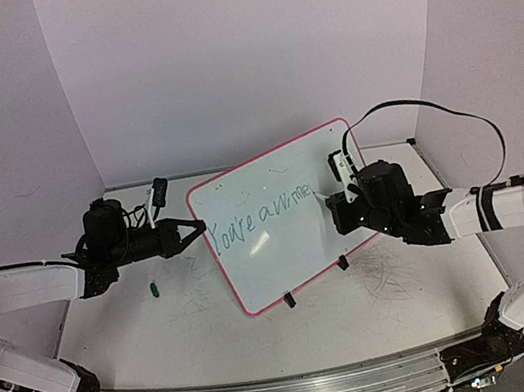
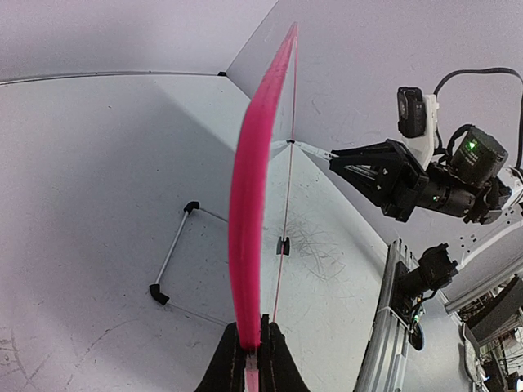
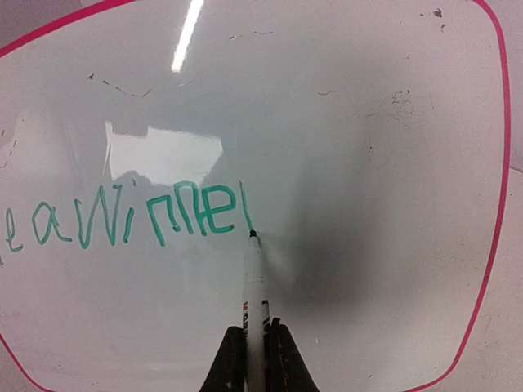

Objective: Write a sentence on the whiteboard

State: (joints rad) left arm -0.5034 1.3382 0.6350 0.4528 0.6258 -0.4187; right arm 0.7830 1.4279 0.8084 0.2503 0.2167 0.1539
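While the marker (image 3: 255, 282) tip touches the whiteboard (image 3: 368, 163) at the foot of the last green stroke, the sentence (image 3: 122, 220) looks nearly written. It reads roughly "You're a winne" followed by one upright stroke. I judge that the final letter is unfinished and that little else is left, perhaps a closing mark.

The right gripper (image 3: 255, 359) is clamped on the marker's barrel. The left gripper (image 2: 253, 351) is closed on the board's left frame edge, apparently steadying it.

The board stands on its two black clip feet (image 1: 289, 301) in the middle of the table (image 1: 192, 315), between the two grippers. It is turned so that its left end is nearer than its right.

Its face is glossy white inside a pink-red rounded frame, with a bright strip of reflected light and faint grey smudges. The thin green line runs from the left edge to past the middle, and the right part is blank. A small green piece (image 1: 156, 290), perhaps the cap, lies on the table near the left gripper.
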